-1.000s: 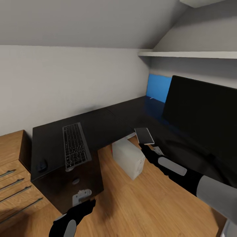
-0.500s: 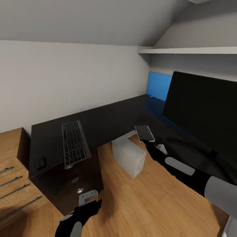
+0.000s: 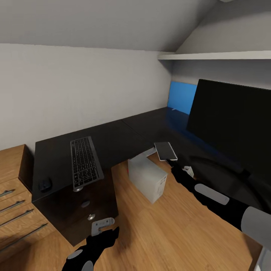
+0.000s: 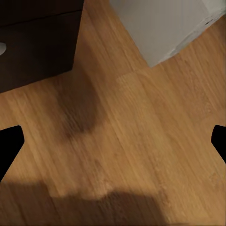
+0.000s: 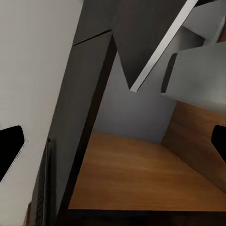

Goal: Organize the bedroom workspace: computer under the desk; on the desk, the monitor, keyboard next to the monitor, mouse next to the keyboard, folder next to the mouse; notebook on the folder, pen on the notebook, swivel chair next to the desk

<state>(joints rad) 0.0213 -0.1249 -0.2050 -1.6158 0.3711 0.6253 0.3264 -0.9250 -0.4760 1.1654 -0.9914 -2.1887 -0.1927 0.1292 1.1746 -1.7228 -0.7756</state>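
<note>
Right gripper [image 3: 170, 161], at centre right of the frame, was open and empty, close to the notebook [image 3: 165, 151] at the desk [image 3: 116, 141] edge. Best left lying until the folder was in place

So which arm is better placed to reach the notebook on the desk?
The right. Its tool is already open and empty close to the notebook at the desk edge, near the monitor. The left tool hangs low over the floor, holding nothing.
</note>
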